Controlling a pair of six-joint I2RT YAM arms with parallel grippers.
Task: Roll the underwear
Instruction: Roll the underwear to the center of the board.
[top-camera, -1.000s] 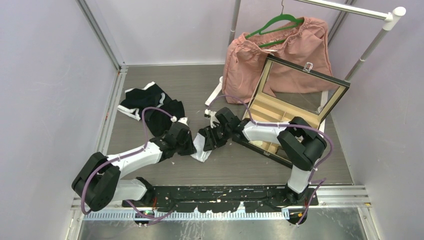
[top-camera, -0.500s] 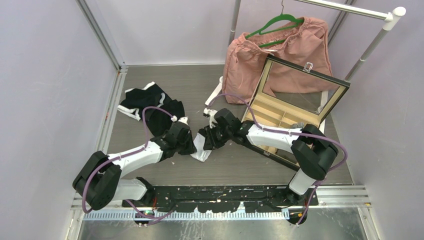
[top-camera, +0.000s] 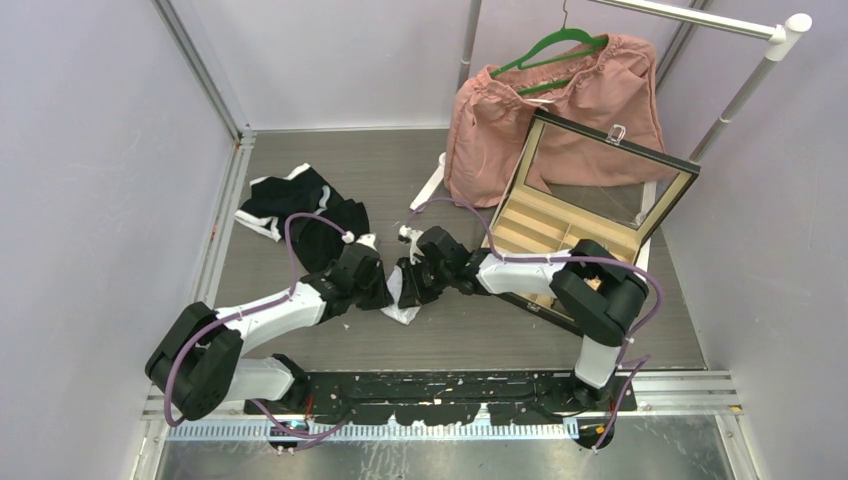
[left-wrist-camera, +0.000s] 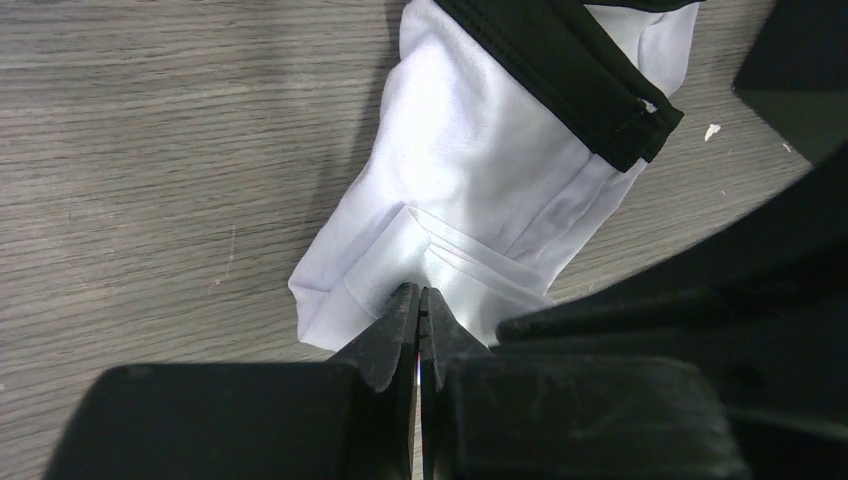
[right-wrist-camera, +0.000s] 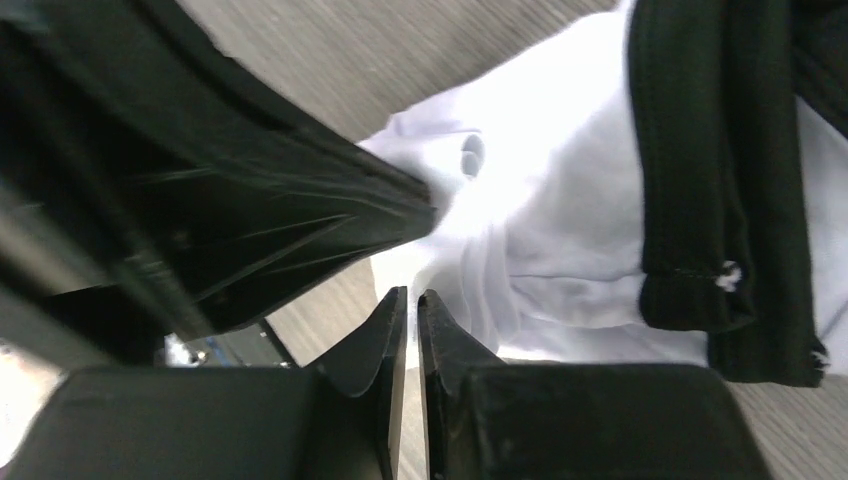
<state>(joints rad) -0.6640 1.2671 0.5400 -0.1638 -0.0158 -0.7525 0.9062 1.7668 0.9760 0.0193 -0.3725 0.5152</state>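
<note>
- Grey wood-grain table (top-camera: 400, 170) holds white cloth briefs with a black waistband (top-camera: 404, 311) between both arms, long axis running near to far.
- Left gripper (left-wrist-camera: 418, 300) pinches their white end, jaws closed.
- Right gripper (right-wrist-camera: 405, 300), jaws nearly together, sits just beside that end; whether it has caught cloth is unclear.

underwear (left-wrist-camera: 480, 150) white, black band | far briefs (top-camera: 320, 215) seemingly black | table (left-wrist-camera: 150, 150) grey woodgrain | garment (top-camera: 490, 120) pink | hanger (top-camera: 530, 51) green

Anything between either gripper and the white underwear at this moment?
Nothing visible. The left gripper pinches a fold of the white underwear; the right gripper, jaws a narrow gap apart, sits right at its white edge.
</note>
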